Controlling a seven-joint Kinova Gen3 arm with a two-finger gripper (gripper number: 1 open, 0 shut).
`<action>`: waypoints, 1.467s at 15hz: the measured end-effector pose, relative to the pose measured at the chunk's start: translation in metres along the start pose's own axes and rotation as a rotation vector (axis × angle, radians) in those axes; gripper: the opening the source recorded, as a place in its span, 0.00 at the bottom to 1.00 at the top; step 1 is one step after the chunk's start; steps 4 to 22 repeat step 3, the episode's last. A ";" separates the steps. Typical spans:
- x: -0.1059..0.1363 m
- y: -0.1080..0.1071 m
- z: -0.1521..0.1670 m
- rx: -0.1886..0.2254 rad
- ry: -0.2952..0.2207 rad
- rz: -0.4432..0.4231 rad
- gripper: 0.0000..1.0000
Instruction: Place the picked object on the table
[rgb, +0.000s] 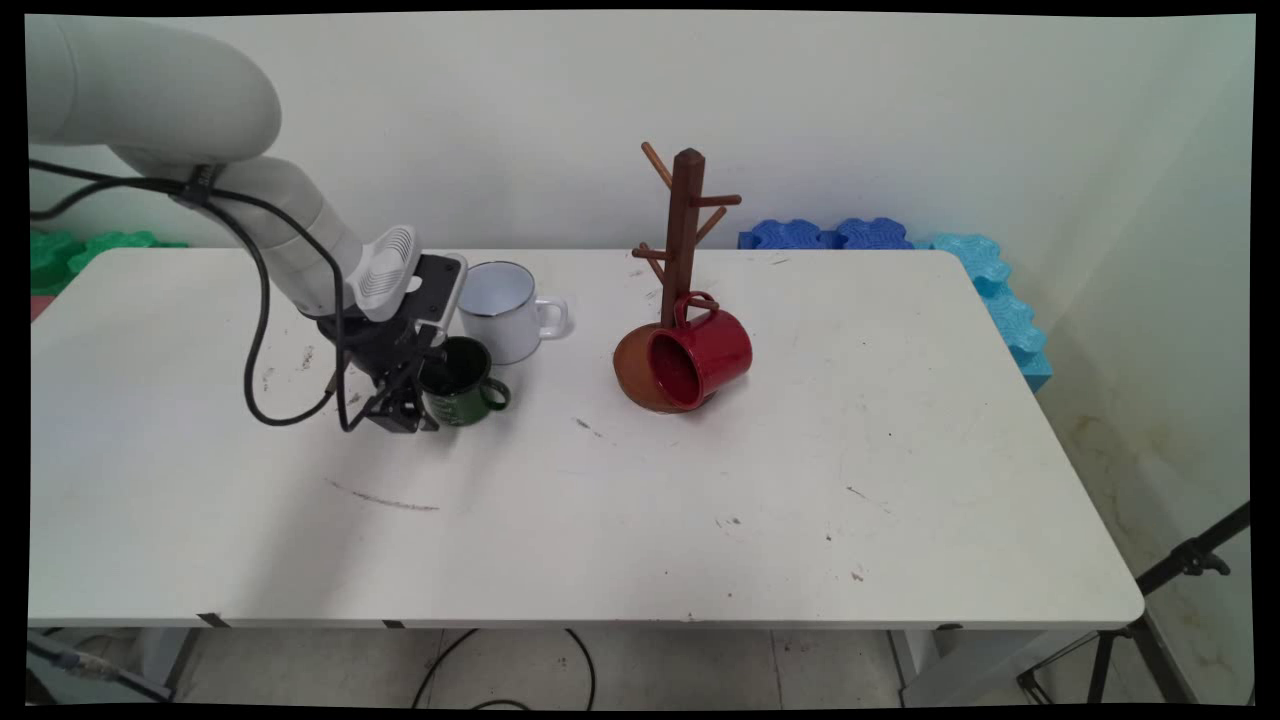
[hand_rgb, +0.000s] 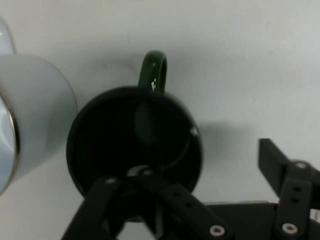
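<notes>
My gripper (rgb: 404, 412) is low over the table at the left side of a dark green mug (rgb: 462, 384). The mug stands upright with its handle (rgb: 497, 394) pointing right. In the hand view one finger (hand_rgb: 144, 176) reaches into the green mug (hand_rgb: 135, 140), while the other finger (hand_rgb: 272, 152) is outside it, clear of the wall. The gripper (hand_rgb: 207, 164) is open and straddles the mug's rim. Just behind the green mug stands a white mug (rgb: 500, 308), which also shows at the hand view's left edge (hand_rgb: 30, 135).
A brown wooden mug tree (rgb: 683, 225) stands mid-table with a red mug (rgb: 702, 356) hanging by its handle from a low branch above the round base (rgb: 630, 372). Blue foam mats (rgb: 985, 270) lie beyond the far right edge and green ones (rgb: 70, 250) at the far left. Black cables (rgb: 262, 330) hang from the arm.
</notes>
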 end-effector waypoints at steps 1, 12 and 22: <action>0.001 0.000 0.000 -0.002 0.007 -0.002 1.00; 0.003 0.001 -0.001 -0.005 0.021 -0.006 1.00; 0.003 0.001 -0.001 -0.005 0.021 -0.006 1.00</action>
